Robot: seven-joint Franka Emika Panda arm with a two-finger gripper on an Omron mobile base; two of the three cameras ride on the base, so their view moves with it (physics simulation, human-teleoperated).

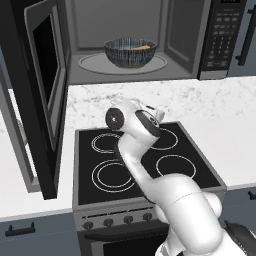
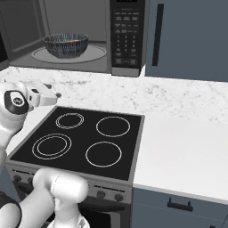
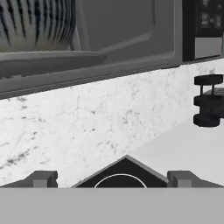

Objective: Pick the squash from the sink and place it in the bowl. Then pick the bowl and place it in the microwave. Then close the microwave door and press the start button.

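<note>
Left base view: the microwave [image 1: 150, 40] stands open, with the microwave door [image 1: 47, 95] swung out to the left so that its edge stops just left of the cooktop [image 1: 142, 162]; the bowl [image 1: 130, 52] sits on the round turntable [image 1: 122, 63], clear of the cavity walls on all sides, and the squash [image 1: 144, 47] shows as an orange patch inside the bowl near its right rim. The arm rises above the cooktop, below the cavity floor. The button panel [image 1: 223, 35] carries lettering too small to read. Right base view: the gripper [image 2: 51, 94] is held above the left rear burner, in front of the marble backsplash [image 2: 133, 95], with open counter [image 2: 182, 151] to the right. Hand view: the fingertips [image 3: 41, 178] stand spread fully wide at the lower edge, with nothing between them, facing the backsplash beneath the microwave's front lip
</note>
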